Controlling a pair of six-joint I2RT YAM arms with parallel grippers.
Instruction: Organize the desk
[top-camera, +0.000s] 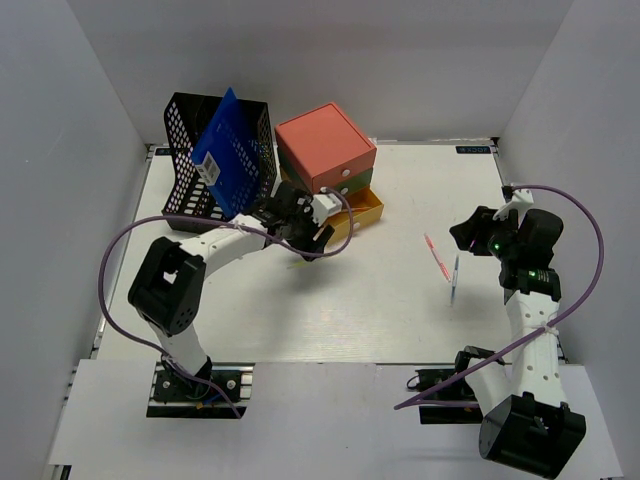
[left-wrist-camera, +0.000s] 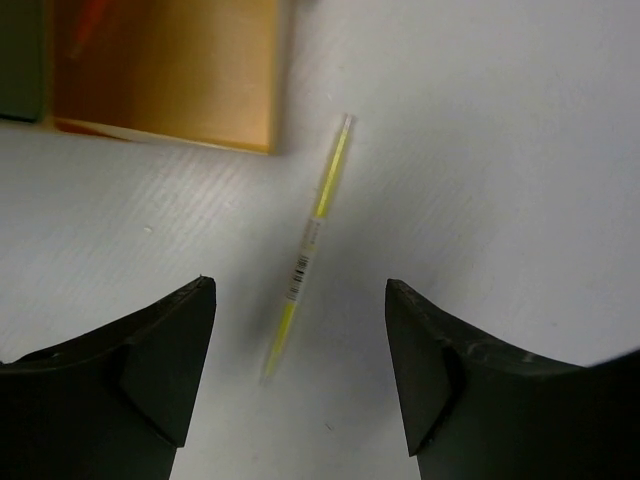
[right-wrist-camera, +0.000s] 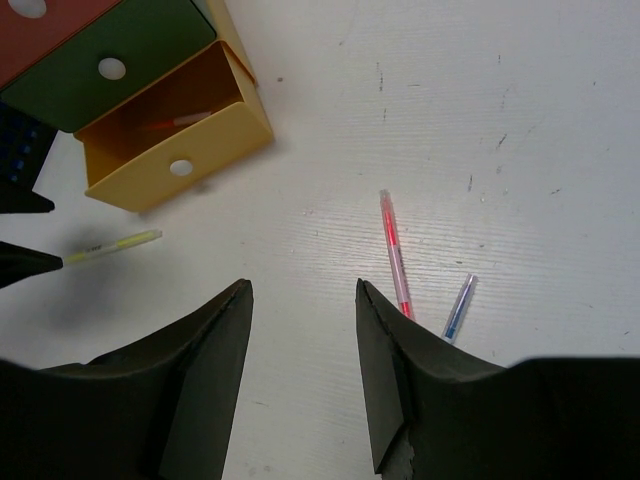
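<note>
The white desk (top-camera: 400, 320) holds three loose pens. A yellow pen (left-wrist-camera: 310, 240) lies on it just below the open yellow drawer (left-wrist-camera: 170, 70); it also shows in the right wrist view (right-wrist-camera: 110, 247). My left gripper (left-wrist-camera: 298, 285) is open and hovers over this pen, with the pen's lower end between the jaws; in the top view the gripper (top-camera: 305, 238) hides part of the pen. A red pen (right-wrist-camera: 393, 250) and a blue pen (right-wrist-camera: 459, 308) lie side by side at the right (top-camera: 436, 257). My right gripper (right-wrist-camera: 303, 285) is open and empty, to their right.
A drawer box with a coral top (top-camera: 325, 145) stands at the back, with its green drawer (right-wrist-camera: 100, 75) shut and its yellow drawer (right-wrist-camera: 170, 140) pulled out, a red pen (right-wrist-camera: 175, 122) inside. A black mesh organizer (top-camera: 200, 150) with a blue folder (top-camera: 232, 150) stands at the back left.
</note>
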